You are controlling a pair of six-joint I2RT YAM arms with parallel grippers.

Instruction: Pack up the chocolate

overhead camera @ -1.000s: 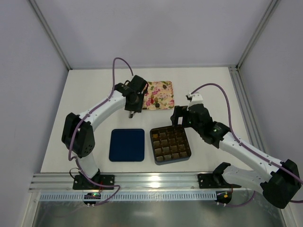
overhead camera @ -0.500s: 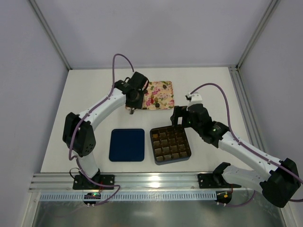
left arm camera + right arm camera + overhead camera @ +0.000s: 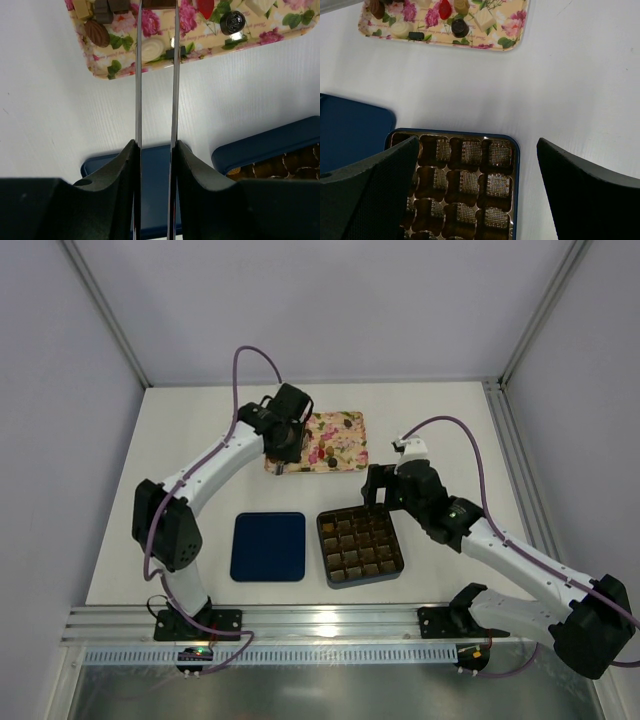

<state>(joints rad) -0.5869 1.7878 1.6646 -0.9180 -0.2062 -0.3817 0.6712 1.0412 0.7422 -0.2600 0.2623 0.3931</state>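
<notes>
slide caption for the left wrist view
Left gripper, fingers narrowly apart, over the floral tray of chocolates; blue lid and box nearer the camera.

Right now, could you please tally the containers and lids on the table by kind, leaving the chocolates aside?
Floral tray: 1
Dark box with cells: 1
Blue lid: 1
Total: 3

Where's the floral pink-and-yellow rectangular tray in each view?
Top external: floral pink-and-yellow rectangular tray, far centre of the table.
Left wrist: along the top edge, beyond the left fingers.
Right wrist: top left.
Shared landmark: dark blue gridded box, on the tray's near side.
</notes>
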